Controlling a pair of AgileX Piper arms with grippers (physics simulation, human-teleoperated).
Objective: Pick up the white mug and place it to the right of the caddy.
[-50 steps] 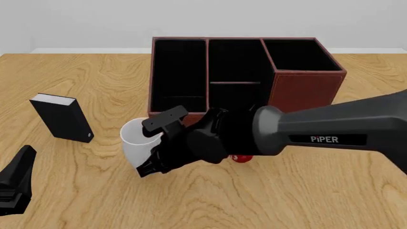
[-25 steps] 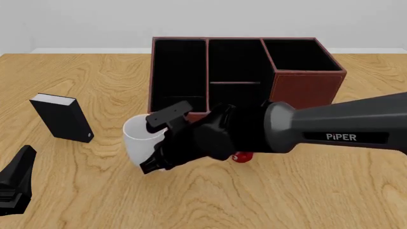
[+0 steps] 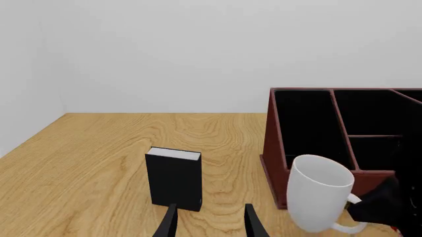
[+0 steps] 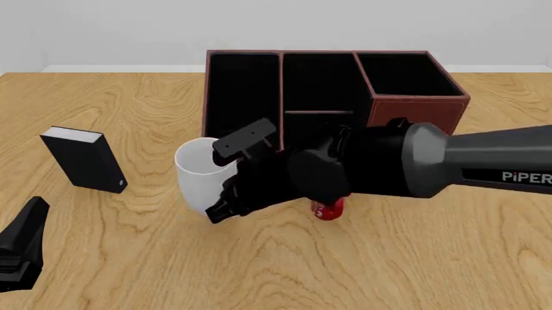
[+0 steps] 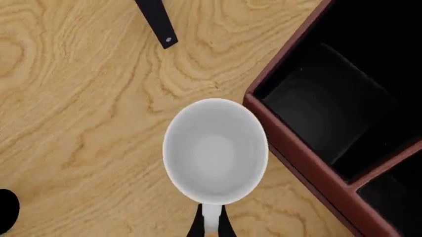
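The right gripper (image 5: pixel 209 223) is clamped on the handle of the white mug (image 4: pixel 200 177), which is held at centre frame, just before the caddy (image 4: pixel 414 116). The transport step is judged in hand; carriage toward the frame's right is called for. The left wrist view shows the left gripper (image 3: pixel 209 222), its fingers apart, empty.

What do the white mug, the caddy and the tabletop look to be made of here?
The white mug looks like glossy glazed ceramic: smooth, uniform white with soft shading. The caddy looks like reddish-brown leather or leatherette, faintly textured outside, with matte black lining. The table reads as light varnished wood with bold swirling grain. As these are simulator renders, all of this is appearance only.
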